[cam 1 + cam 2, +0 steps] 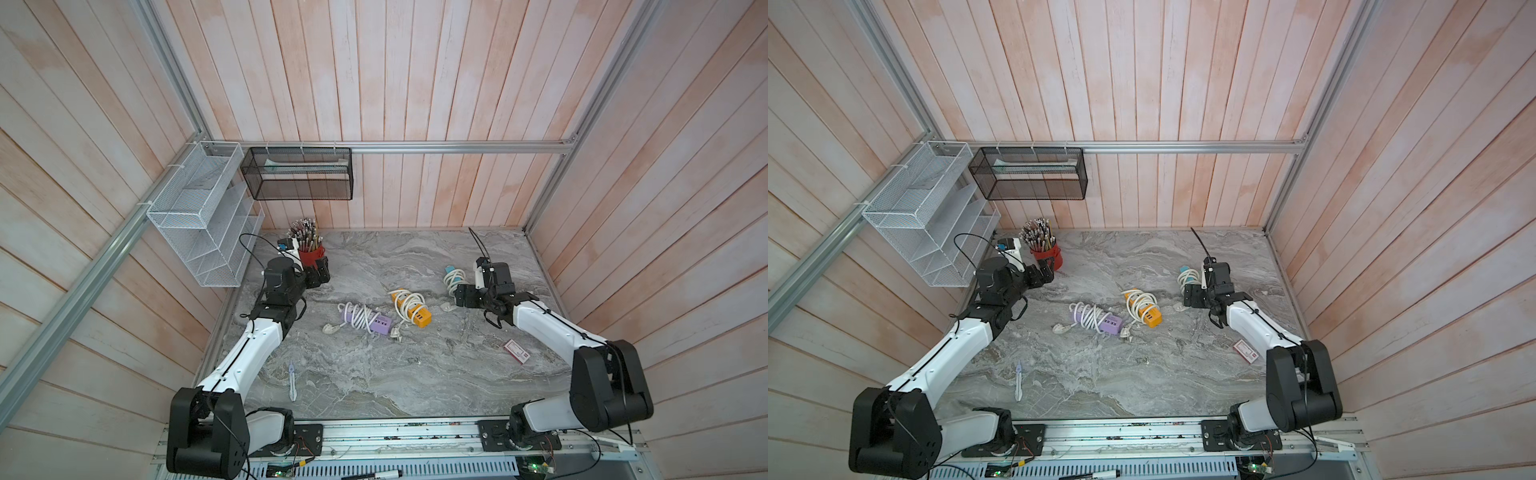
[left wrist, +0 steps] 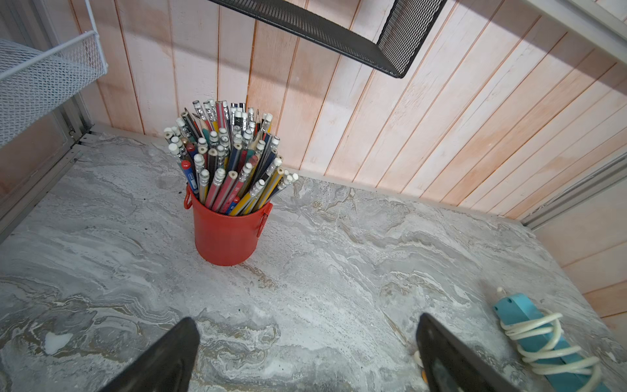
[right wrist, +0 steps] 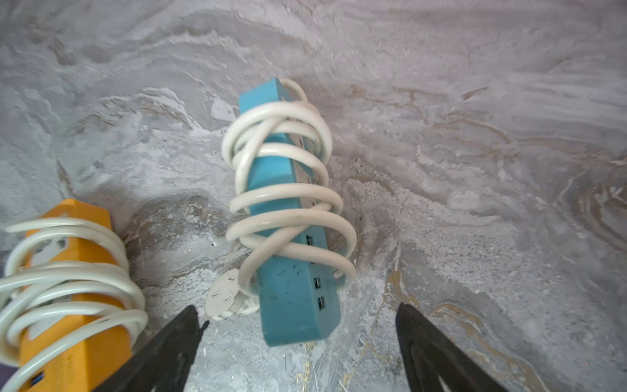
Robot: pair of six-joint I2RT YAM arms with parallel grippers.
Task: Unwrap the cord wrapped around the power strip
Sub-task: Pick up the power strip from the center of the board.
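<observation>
One teal plastic power strip (image 3: 297, 305), wound in white round cord (image 3: 288, 200), lay on the grey marbled worktop (image 1: 415, 374) just ahead of the spread right hand (image 3: 298, 314), long axis pointing away, with the spread left hand (image 2: 305, 325) well apart.

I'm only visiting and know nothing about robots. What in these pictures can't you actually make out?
In both top views, the near end of the blue power strip is hidden behind the right gripper.
In the right wrist view, the orange power strip is cut off by the picture's edge.
In both top views, the print on the card is too small to read.
In both top views, the mesh of the black mesh basket obscures its contents.
</observation>
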